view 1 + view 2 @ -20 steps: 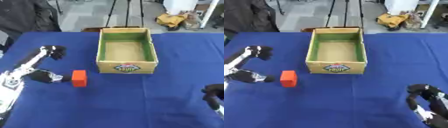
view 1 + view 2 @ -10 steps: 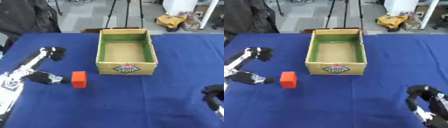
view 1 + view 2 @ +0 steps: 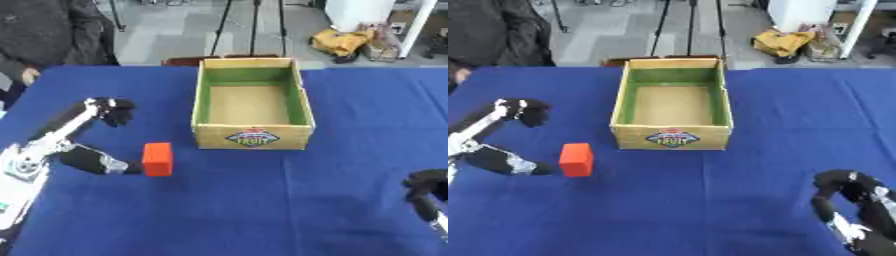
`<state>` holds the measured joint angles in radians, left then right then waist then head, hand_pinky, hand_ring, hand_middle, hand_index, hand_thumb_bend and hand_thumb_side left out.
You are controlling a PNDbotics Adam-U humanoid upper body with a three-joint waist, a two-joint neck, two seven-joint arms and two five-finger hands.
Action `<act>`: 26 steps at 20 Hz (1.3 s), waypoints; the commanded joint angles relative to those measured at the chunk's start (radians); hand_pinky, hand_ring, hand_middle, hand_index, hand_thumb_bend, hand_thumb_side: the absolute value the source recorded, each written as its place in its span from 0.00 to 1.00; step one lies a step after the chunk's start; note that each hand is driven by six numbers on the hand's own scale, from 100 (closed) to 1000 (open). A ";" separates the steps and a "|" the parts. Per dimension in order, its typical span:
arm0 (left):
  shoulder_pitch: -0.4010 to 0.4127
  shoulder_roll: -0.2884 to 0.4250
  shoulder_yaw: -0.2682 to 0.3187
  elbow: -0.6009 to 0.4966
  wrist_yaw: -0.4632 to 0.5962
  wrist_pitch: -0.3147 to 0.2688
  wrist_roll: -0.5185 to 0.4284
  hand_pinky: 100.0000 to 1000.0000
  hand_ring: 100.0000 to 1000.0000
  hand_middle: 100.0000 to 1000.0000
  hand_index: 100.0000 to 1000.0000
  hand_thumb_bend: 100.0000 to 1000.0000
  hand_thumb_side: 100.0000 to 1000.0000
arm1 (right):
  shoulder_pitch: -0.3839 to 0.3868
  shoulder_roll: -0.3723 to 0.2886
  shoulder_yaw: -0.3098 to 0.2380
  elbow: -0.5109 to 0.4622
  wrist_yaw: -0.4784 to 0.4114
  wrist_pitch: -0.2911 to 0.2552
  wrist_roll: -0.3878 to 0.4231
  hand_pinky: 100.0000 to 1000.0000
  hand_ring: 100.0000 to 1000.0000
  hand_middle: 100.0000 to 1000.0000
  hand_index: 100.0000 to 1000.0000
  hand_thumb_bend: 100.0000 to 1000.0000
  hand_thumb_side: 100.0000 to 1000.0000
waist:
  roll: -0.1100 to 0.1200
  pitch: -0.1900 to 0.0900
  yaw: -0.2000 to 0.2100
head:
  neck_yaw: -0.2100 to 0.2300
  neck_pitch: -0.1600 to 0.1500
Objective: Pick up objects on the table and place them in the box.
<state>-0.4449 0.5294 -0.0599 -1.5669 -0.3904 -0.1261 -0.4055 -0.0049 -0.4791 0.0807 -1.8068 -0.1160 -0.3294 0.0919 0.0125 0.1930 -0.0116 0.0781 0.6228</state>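
A red block (image 3: 157, 159) stands on the blue table (image 3: 262, 205), left of and a little nearer than the box. The cardboard box (image 3: 252, 135) has green inner walls, a logo on its front and a bare floor. My left hand (image 3: 52, 142) lies open at the left, spread wide. Its thumb (image 3: 98, 161) reaches to the block's left side, and its fingers (image 3: 109, 110) point up and away towards the box. At the bottom right my right hand (image 3: 846, 200) rests with relaxed, arched fingers and holds nothing.
Blue cloth covers the whole table, with open room between the block and my right hand. Past the far edge, stand legs (image 3: 236, 20) and a yellow bag (image 3: 341, 42) sit on the floor.
My left hand's thumb has crept right, closer to the red block, and its fingers have dropped slightly. The block, the box and my right hand stay put.
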 commanded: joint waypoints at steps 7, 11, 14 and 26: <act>-0.107 0.012 -0.039 0.054 -0.160 0.001 -0.029 0.65 0.64 0.62 0.82 0.82 0.14 | -0.007 -0.024 -0.005 -0.018 -0.003 0.000 0.001 0.73 0.45 0.35 0.66 0.39 0.40 | 0.000 -0.016 -0.006 | 0.004 -0.008; -0.143 -0.006 -0.058 0.097 -0.220 -0.009 -0.029 0.63 0.63 0.61 0.80 0.82 0.11 | -0.007 -0.023 -0.004 -0.018 -0.003 0.000 0.002 0.73 0.45 0.35 0.66 0.39 0.40 | -0.001 -0.016 -0.008 | 0.005 -0.007; -0.166 -0.014 -0.071 0.123 -0.262 -0.018 -0.031 0.61 0.61 0.59 0.79 0.81 0.09 | -0.007 -0.023 -0.004 -0.018 -0.003 0.000 0.002 0.73 0.45 0.35 0.66 0.39 0.40 | -0.002 -0.016 -0.010 | 0.005 -0.007; -0.220 -0.040 -0.102 0.211 -0.409 -0.054 -0.038 0.59 0.59 0.53 0.76 0.81 0.06 | -0.007 -0.022 -0.002 -0.019 -0.004 0.000 0.003 0.73 0.45 0.35 0.66 0.39 0.40 | -0.004 -0.016 -0.012 | 0.006 -0.008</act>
<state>-0.6431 0.4756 -0.1632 -1.3519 -0.7877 -0.1743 -0.4451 -0.0050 -0.4791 0.0814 -1.8068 -0.1160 -0.3292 0.0922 0.0103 0.1916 -0.0226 0.0816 0.6227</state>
